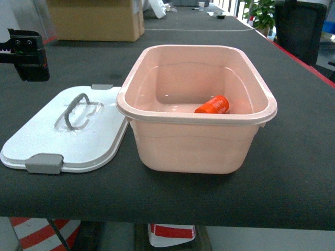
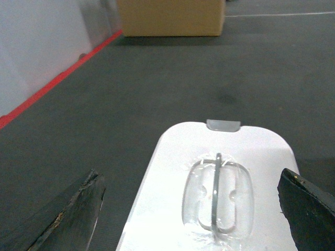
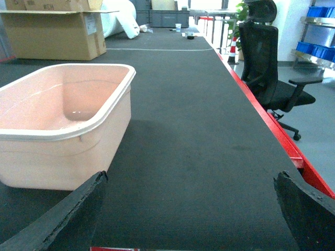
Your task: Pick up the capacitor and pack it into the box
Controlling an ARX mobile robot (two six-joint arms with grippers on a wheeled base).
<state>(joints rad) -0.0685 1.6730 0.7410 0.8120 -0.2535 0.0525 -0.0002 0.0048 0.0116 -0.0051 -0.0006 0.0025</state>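
A long table topped with dark grey, finely ribbed matting [image 1: 293, 157] ran away from the robot, edged with a red strip [image 3: 272, 125] along its right side. At its far left end stood a brown cardboard carton [image 1: 97, 20], and past the right edge were a black mesh office chair [image 3: 267, 63], a green potted plant [image 1: 261, 13] and blue plastic bins on a shelf [image 3: 319, 11]. At the left of the head view the left gripper [image 2: 191, 209] hung above the flat white plastic lid with grey latches and a grey fold-down handle [image 1: 70, 130], which lay on the matting just beside the tub's left wall; in the left wrist view its two dark fingers [image 2: 63, 219] stood wide apart on either side of the lid with nothing between them. In the middle sat the pale pink rounded-rectangular plastic tub [image 1: 196, 146], uncovered and upright. The small orange-red cylindrical capacitor with faint white print [image 1: 213, 105] lay on its side on the tub's floor, toward the far right corner, well apart from both grippers. To the right, the right gripper [image 3: 191, 209] was held back at the table's near edge, facing the bare matting beside the tub, its fingers [image 3: 309, 209] spread wide and holding nothing.
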